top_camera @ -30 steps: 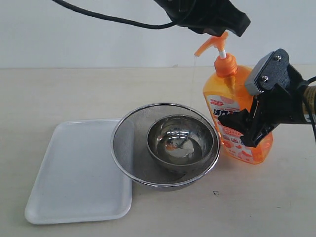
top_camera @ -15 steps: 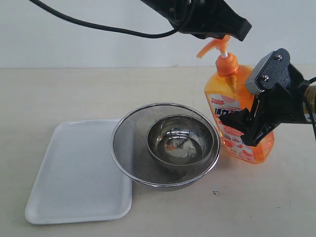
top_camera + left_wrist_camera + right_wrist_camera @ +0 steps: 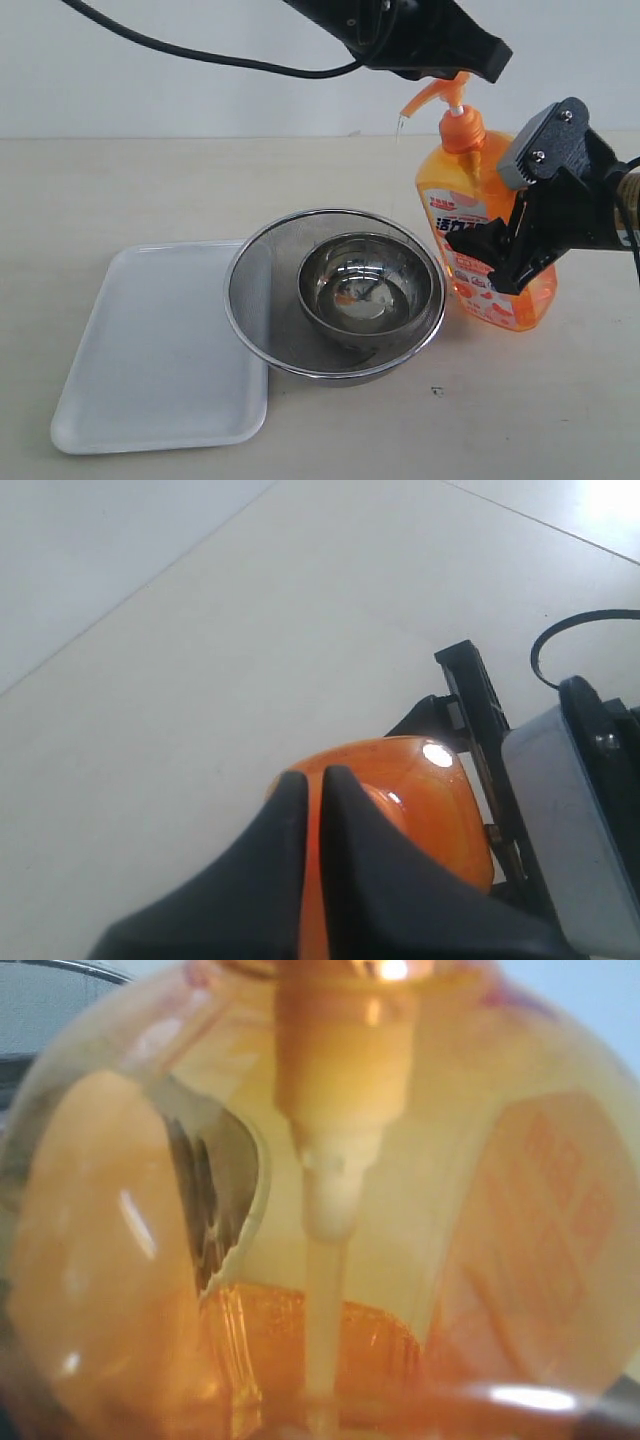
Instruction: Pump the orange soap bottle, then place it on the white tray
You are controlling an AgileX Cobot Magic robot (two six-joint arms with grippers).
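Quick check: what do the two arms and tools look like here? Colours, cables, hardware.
Both are black. The left tool has smooth tapered fingers and a thick black cable running from its arm. The right tool has angular black plates, a grey block with screw heads, and a thin cable loop. No markings visible.

The orange soap bottle (image 3: 110,1290) is filling the whole frame, sitting right up close and blurring; a pale tube (image 3: 325,1250) is running through its middle into darker orange soap (image 3: 255,1345), and the label (image 3: 545,1220) is showing faintly through one side
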